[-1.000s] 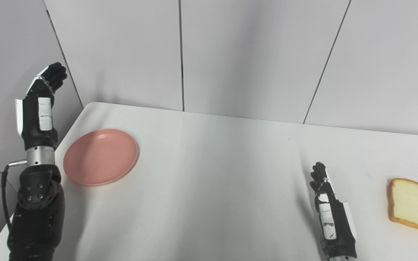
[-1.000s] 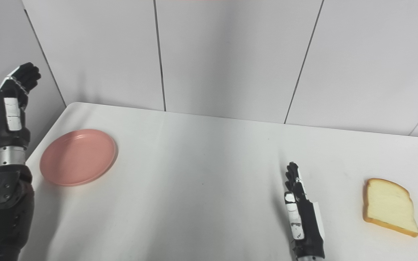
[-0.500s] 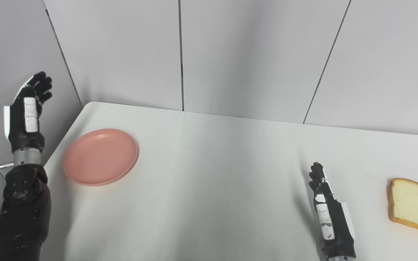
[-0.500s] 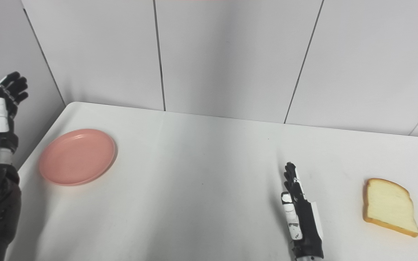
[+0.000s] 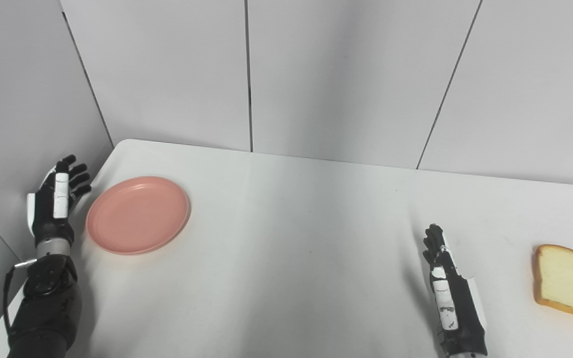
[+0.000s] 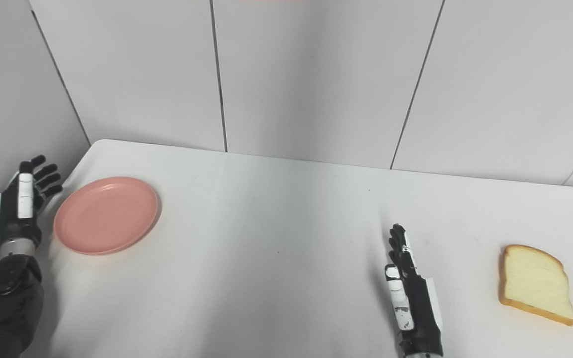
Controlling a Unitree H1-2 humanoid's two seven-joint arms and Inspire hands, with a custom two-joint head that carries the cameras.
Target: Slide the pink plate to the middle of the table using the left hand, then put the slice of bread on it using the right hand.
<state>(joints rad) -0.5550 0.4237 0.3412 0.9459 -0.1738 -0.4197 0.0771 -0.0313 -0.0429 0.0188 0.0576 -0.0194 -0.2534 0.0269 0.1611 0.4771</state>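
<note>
The pink plate [image 5: 138, 214] lies flat near the table's left edge. My left hand [image 5: 55, 201] stands upright just left of the plate, at the table's edge, fingers spread and open, a small gap away from the rim. A slice of bread [image 5: 567, 282] with a tan crust lies at the far right of the table. My right hand [image 5: 446, 293] rests low near the front, left of the bread and well apart from it, fingers straight and holding nothing.
The white table [image 5: 296, 238] has rounded far corners and sits against grey panelled walls [image 5: 346, 74]. A side wall panel [image 5: 13, 99] stands close behind my left hand. Between plate and bread only my right hand and bare tabletop show.
My left hand has dropped from high against the side wall down to table level beside the plate's left rim. The plate, the bread and my right hand have stayed put.
</note>
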